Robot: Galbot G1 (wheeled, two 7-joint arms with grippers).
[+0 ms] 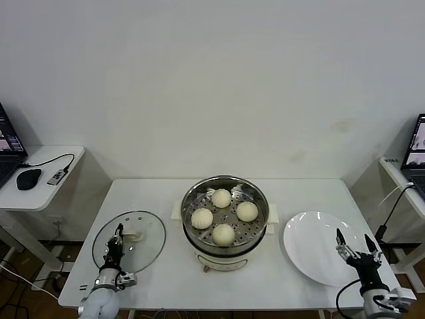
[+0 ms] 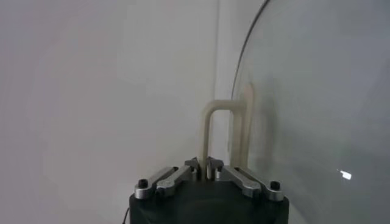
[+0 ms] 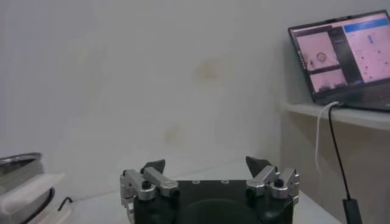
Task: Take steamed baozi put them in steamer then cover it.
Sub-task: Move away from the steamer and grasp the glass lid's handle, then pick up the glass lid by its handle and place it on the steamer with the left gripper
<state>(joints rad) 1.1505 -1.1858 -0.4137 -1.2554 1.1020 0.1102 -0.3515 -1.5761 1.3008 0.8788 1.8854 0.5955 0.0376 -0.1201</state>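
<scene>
Several cream-white steamed baozi (image 1: 221, 197) lie on the perforated floor of the shiny steel steamer (image 1: 192, 199), which stands uncovered at the table's middle. Left of it the round glass lid (image 1: 147, 226) lies flat on the table. My left gripper (image 1: 118, 234) is shut on the lid's cream handle (image 1: 135, 236). In the left wrist view, the gripper (image 2: 204, 165) pinches one leg of the handle (image 2: 210, 122), with the glass lid (image 2: 317, 109) beside it. My right gripper (image 1: 353, 246) hovers open and empty over the white plate (image 1: 312, 246). The right wrist view shows this gripper (image 3: 207, 165) with nothing between its fingers.
The bare white plate lies right of the steamer, near the table's front right corner. Side tables with laptops (image 1: 415, 149) stand left and right of the work table; a mouse (image 1: 28, 178) lies on the left one. The steamer's edge (image 3: 18, 164) shows in the right wrist view.
</scene>
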